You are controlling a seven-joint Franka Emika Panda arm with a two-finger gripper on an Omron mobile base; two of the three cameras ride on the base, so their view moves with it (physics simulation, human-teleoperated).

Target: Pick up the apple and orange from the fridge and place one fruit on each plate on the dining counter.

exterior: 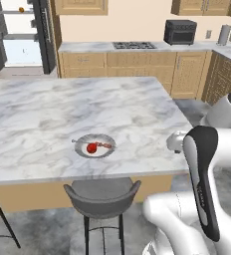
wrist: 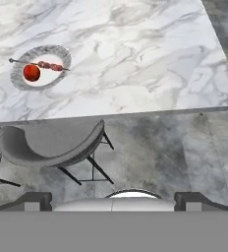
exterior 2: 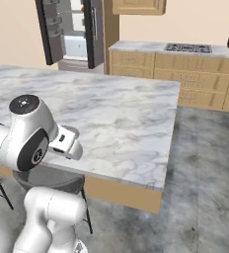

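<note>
While hanging off the edge of the white marble dining counter [wrist: 135, 54], spreads dark fingers [wrist: 35, 201] wide, gripping nothing. Red apple [wrist: 31, 73] on that counter's pale round plate [wrist: 57, 51], small orange [exterior: 21, 9] far back from it in the open fridge [exterior: 43, 35].

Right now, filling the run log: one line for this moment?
gripper: open, empty | apple: on plate, dining counter | orange: in fridge

Beige walls [exterior: 137, 22] back a run of tan wood cabinets [exterior: 132, 64] under a pale worktop with a gas hob [exterior: 134, 45]. A dark box on it, perhaps a toaster oven [exterior: 180, 32], stands toward the corner. The floor [exterior 2: 205, 168] is mottled grey. A grey stool [exterior: 102, 199] stands on thin black legs.
</note>
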